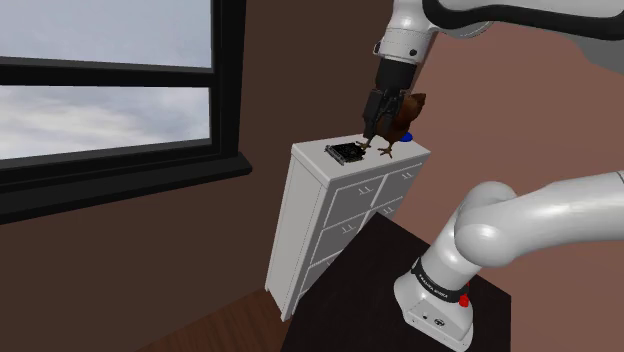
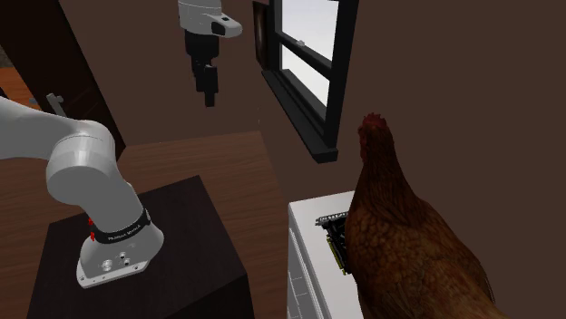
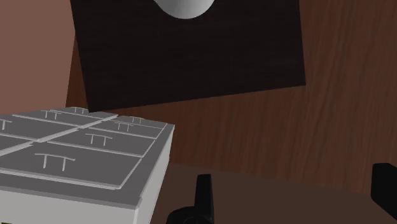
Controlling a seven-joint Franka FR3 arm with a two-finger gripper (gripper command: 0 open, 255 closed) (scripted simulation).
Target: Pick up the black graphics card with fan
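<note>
Since the pincer (image 1: 369,133) hangs with its fingers wide apart and nothing between them, the grab isn't made yet. The black graphics card (image 1: 347,152) lies on top of the white dresser (image 1: 320,215), toward the corner at the shoulder view's left, with the pincer off to the side of the dresser.

Biggest worry, imo, is the brown chicken figure (image 1: 405,115). It stands just beside the card, and in the second exterior view it looms right over it. If the arm comes down even slightly on that side, a finger or the wrist probably clips the bird and tips it onto the card, or off the top.

Second worry: the card looks thin and low, and it sits close to the dresser's edge. Fingers that land on top of it instead of straddling it could just shove it over the side, down to the wooden floor (image 3: 254,127).

There's also a small blue thing (image 1: 408,136) past the chicken, probably out of the way. The black stand (image 2: 181,236) sits close to the dresser.
</note>
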